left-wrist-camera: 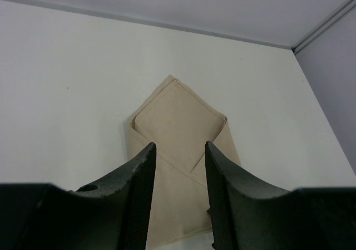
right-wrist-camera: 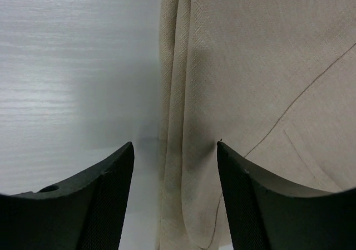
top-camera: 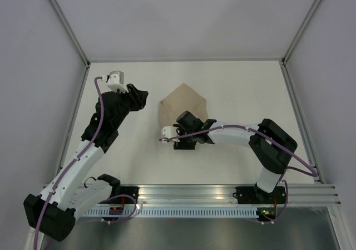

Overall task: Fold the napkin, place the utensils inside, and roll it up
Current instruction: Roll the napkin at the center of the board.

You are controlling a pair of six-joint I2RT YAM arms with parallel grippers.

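- Top view: a tan cloth napkin (top-camera: 183, 101), folded with flaps turned in and one corner pointing to the far side, lies flat near the middle of the white surface (top-camera: 239, 88).
- Grey walls (top-camera: 183, 16) close off three sides; a metal rail (top-camera: 222, 193) runs along the near edge.
- The right arm reaches leftward and bends low, with the right tool (top-camera: 177, 134) over the napkin's near part. The left arm stands raised, and the left tool (top-camera: 140, 97) is apart from the cloth.
- Left wrist view: the left tool (left-wrist-camera: 179, 150) has its jaws apart and empty. The napkin (left-wrist-camera: 181, 122) shows beyond the gap.
- Right wrist view: the right tool (right-wrist-camera: 175, 147) is spread wide and straddles the napkin's (right-wrist-camera: 261, 66) layered edge. One finger is over the bare surface (right-wrist-camera: 72, 66), the other over cloth, and nothing is pinched.
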